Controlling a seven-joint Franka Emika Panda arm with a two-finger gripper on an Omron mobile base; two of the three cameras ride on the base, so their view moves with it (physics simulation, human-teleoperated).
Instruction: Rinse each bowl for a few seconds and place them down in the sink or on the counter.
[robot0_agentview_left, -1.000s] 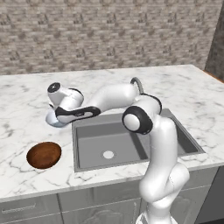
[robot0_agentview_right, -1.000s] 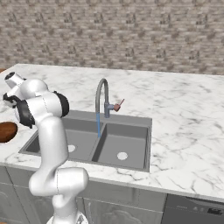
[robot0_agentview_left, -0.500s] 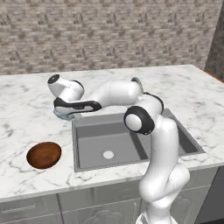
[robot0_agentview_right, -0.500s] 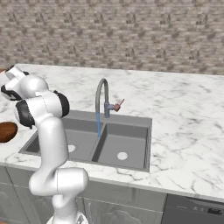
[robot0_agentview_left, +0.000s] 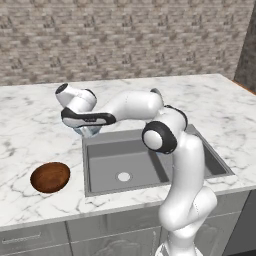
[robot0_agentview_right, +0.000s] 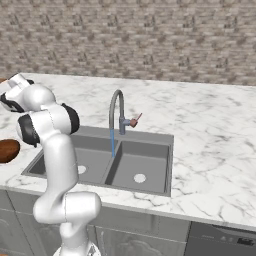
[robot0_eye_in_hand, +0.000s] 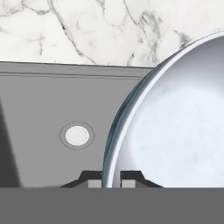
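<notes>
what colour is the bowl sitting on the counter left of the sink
Dark reddish-brown, wood-like; the bowl shows best in the left base view.

A rendered kitchen. A white marble counter with grey veins runs wall to wall beneath a backsplash of rough grey-brown stone. Set into it is a grey metal double-basin sink — each basin with a round drain — served by a curved gooseneck tap from which a thin stream of water falls. Grey cabinet drawers line the front below — a bowl rests on the counter.
</notes>
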